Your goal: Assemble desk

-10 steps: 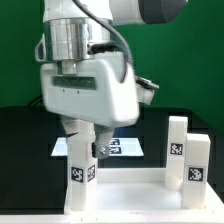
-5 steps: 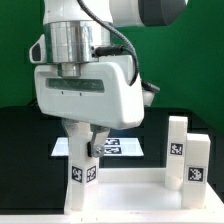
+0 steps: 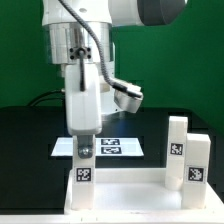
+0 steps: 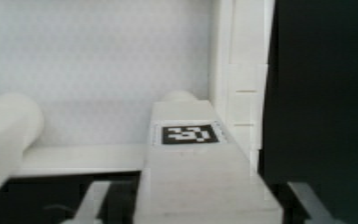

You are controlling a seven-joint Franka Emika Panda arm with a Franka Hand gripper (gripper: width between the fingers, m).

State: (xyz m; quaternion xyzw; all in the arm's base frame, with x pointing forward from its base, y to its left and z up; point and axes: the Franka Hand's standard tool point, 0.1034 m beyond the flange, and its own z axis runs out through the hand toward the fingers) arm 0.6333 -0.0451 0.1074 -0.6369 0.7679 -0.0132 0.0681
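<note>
The white desk tabletop [image 3: 135,192] lies at the front with its rim up. A white square leg [image 3: 84,176] with tag stickers stands upright in its corner socket at the exterior view's left. My gripper [image 3: 84,150] is straight above it, turned edge-on, with the fingers down around the leg's top. In the wrist view the leg [image 4: 202,165] runs between the two fingers [image 4: 101,200], and the jaws are closed on it. Two more legs [image 3: 178,148] [image 3: 198,160] stand upright at the tabletop's right end.
The marker board [image 3: 118,147] lies flat on the black table behind the gripper. A green wall closes the back. The arm's white wrist and cable [image 3: 125,95] hang over the left half of the scene.
The gripper has turned over the left leg, from broad side facing the camera to edge-on. The leg has turned in its socket, and the tabletop has stayed in place.
</note>
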